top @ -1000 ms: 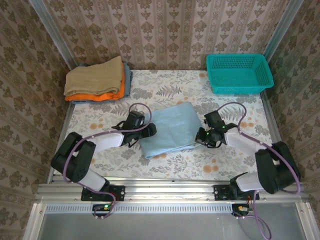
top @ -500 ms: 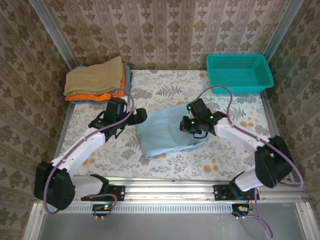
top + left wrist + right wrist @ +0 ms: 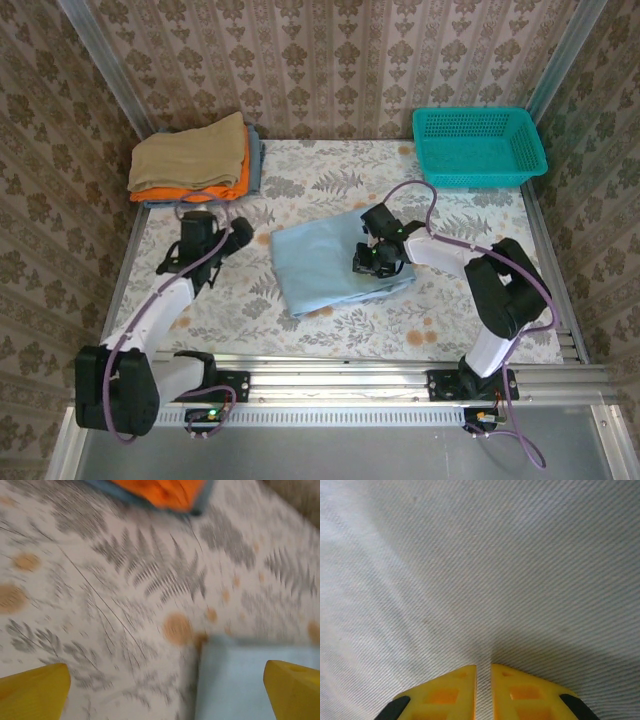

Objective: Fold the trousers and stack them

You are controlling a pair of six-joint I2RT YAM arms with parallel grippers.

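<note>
The trousers (image 3: pixel 320 265) lie folded into a pale blue rectangle in the middle of the table; one corner (image 3: pixel 240 680) appears in the left wrist view. My left gripper (image 3: pixel 240 231) hovers just left of them, open and empty, its yellow fingertips (image 3: pixel 35 692) wide apart over the printed tablecloth. My right gripper (image 3: pixel 371 262) sits on the right part of the trousers, pointing down. In the right wrist view its gripper (image 3: pixel 484 672) shows a narrow slit between the yellow tips, pressed against the blue weave (image 3: pixel 470 570). I cannot tell whether cloth is pinched there.
A stack of folded tan and orange garments (image 3: pixel 190 160) rests at the back left, its orange edge (image 3: pixel 160 490) ahead of the left gripper. A teal basket (image 3: pixel 478 145) stands at the back right. Patterned walls enclose the floral-covered table (image 3: pixel 330 180).
The left arm swung away to the left, off the trousers, and its jaws opened wide. The right gripper moved leftward over the trousers and its tips parted slightly.
</note>
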